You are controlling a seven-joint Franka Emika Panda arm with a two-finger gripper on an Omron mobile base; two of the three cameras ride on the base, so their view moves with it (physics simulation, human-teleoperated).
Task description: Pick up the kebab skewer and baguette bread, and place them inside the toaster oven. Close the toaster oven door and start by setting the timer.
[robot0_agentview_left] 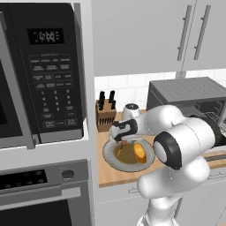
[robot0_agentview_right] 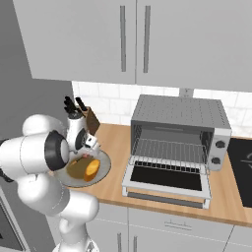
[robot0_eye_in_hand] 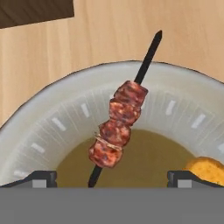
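Note:
The kebab skewer (robot0_eye_in_hand: 118, 127) lies tilted across the far side of a round grey plate (robot0_eye_in_hand: 43, 118), its dark stick poking over the rim. My gripper (robot0_eye_in_hand: 113, 178) hovers just above it, open, with one fingertip on either side of the stick's near end. The baguette bread (robot0_eye_in_hand: 208, 169) rests on the same plate to the right. From the base, the gripper (robot0_agentview_left: 120, 140) hangs over the plate (robot0_agentview_left: 110, 161) beside the baguette bread (robot0_agentview_left: 140, 152). The toaster oven (robot0_agentview_right: 179, 110) stands to the right with its door (robot0_agentview_right: 167, 178) dropped open and its wire rack bare.
A wooden knife block (robot0_agentview_right: 90, 119) stands behind the plate against the tiled wall. The black microwave (robot0_agentview_left: 44, 70) and a built-in steel oven (robot0_agentview_left: 44, 190) fill the tall unit on the left. A dark cooktop (robot0_agentview_right: 243, 167) lies right of the toaster oven.

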